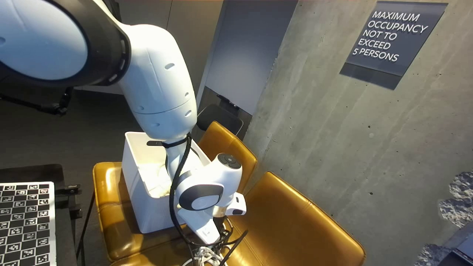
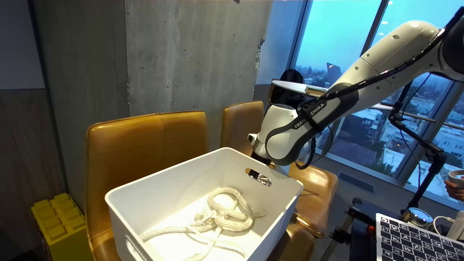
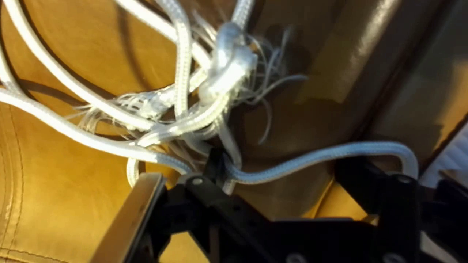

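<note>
Two fingers of the gripper [image 3: 285, 164] stood spread, with one strand of white rope [image 3: 179, 128] crossing the gap between them and nothing visibly pinched. We saw that rope lying in a tangle on the seat of a tan chair [image 3: 55, 204]; in an exterior view, a white bin [image 2: 170, 192] holding a creamier rope [image 2: 235, 224] rested on the neighbouring chair [image 2: 148, 141].

From there, we judged, the likeliest trouble was a weak bite: the strand was slim and looked smooth, so fingers meeting off-centre might have let it slip out or caught it only at the tips. Near the finger on the right of the wrist view the strand bent sharply, and we thought it could hook there. Several lengths crossed and were bound together, so a pull on one might have dragged the whole tangle or tightened it. A black cable [image 1: 173, 201] hung from the arm [image 1: 159, 81] in loops near the rope, risking a snag.

The rope was braided and slightly shiny, bluish in shadow, with what seemed to be clear tape [image 3: 226, 78] around its knotted middle. Frayed ends fanned into wispy fibres, while the outer lengths swept off in wide, smooth curves.
</note>
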